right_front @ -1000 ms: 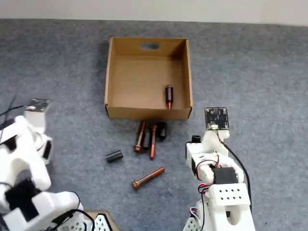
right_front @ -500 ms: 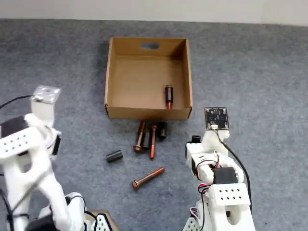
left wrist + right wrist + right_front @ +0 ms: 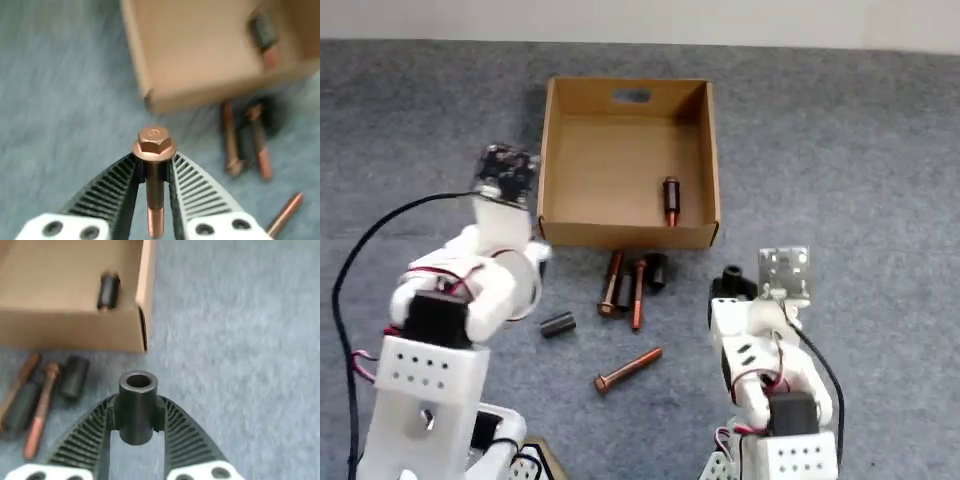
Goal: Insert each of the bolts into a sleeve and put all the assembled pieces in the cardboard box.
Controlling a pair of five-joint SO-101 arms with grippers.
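I find the left gripper (image 3: pixel 154 169) closed to a narrow gap on a copper bolt (image 3: pixel 154 146). It is clamped on the shank just under the hexagonal head, and the bolt stands across the line of the fingers. The right gripper (image 3: pixel 137 412) is closed to the width of a black sleeve (image 3: pixel 138 390) and holds it by its sides, with the open bore facing the wrist camera. In the high view both arms stand over the grey mat (image 3: pixel 860 150): the left arm (image 3: pixel 470 300) near the front left corner of the cardboard box (image 3: pixel 549 150), the right arm (image 3: pixel 760 340) off the front right corner. Between the arms a loose bolt (image 3: pixel 628 369) lies at a slant, and a loose sleeve (image 3: pixel 558 324) lies apart from it, nearer the left arm. Farther on, just before the box's front wall, two bolts (image 3: pixel 638 292) lie side by side with a dark sleeve (image 3: pixel 657 270) beside them; a second dark piece seems wedged between the bolts, but I cannot confirm what it is. Inside the box, near the right wall and towards the front, lies one assembled piece (image 3: pixel 671 200), a bolt seated in its sleeve.
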